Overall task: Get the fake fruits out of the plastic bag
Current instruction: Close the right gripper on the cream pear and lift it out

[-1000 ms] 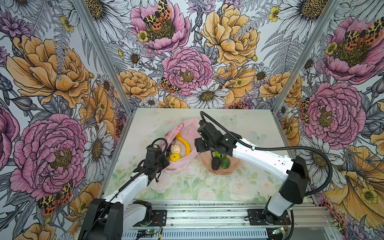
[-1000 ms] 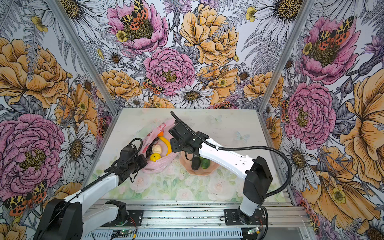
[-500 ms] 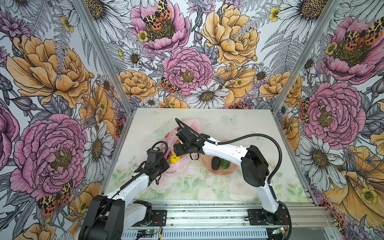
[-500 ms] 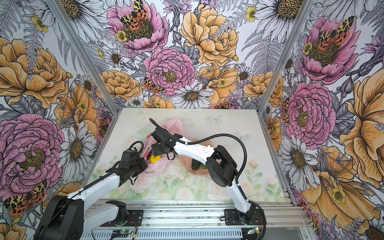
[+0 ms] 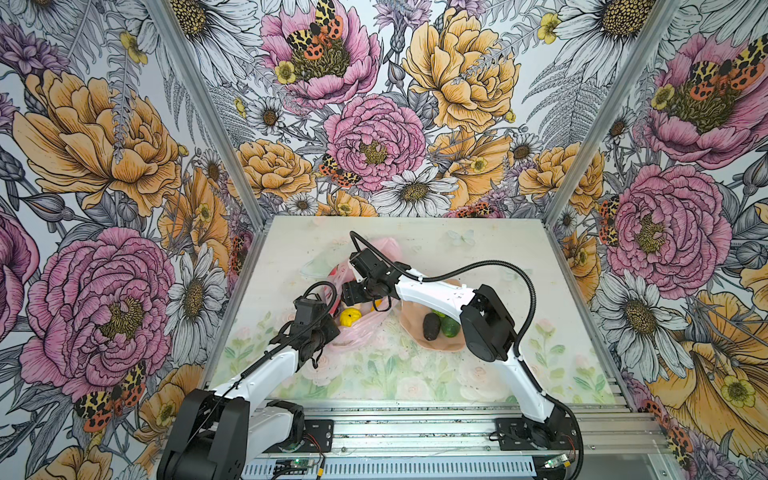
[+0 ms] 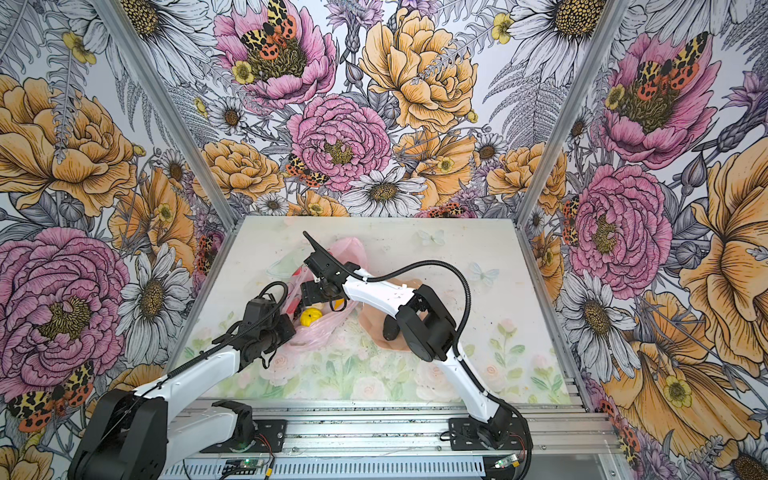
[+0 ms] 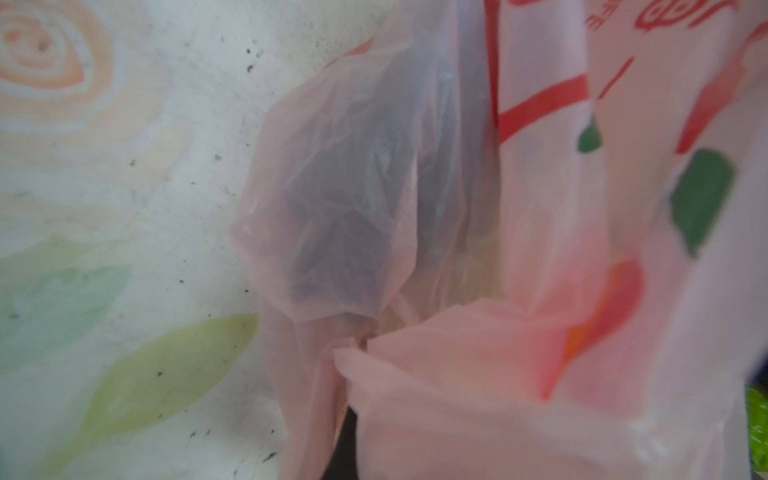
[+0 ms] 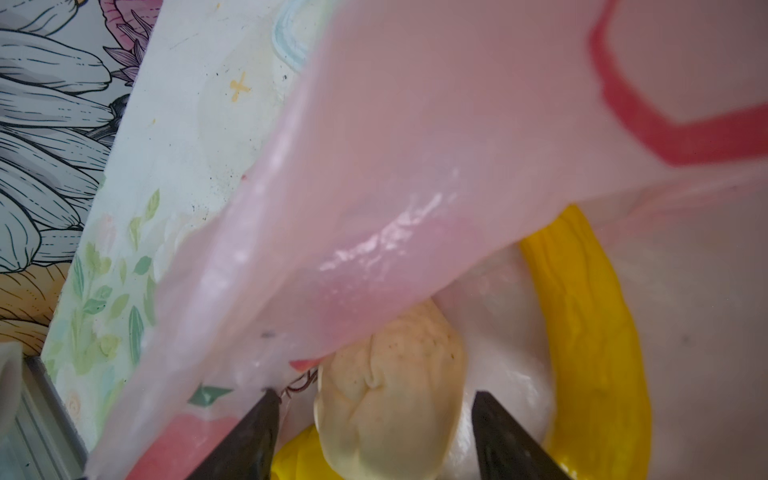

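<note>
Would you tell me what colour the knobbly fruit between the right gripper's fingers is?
The knobbly fruit is cream-white; clearest in the right wrist view.

Right wrist view: my right claw [image 8: 374, 395] shows only the tips of its fingers [image 8: 249, 440], rest cut off at edge. Plastic bag [image 8: 415, 166] film hides far end of cream-white knobbly piece [image 8: 395, 395] and one end of banana [image 8: 590, 332]. Lemon [image 8: 293, 461] is mere sliver at edge.

Left wrist view: all blurred. Dark shape [image 7: 345, 208] behind film, cannot tell what. Green sliver [image 7: 758, 432] cut by edge, cannot identify.

Top views: my left claw [image 5: 322, 334] has its tips lost in bunched film. My right arm covers part of bowl [image 5: 436, 345] and lime [image 5: 449, 328].
</note>
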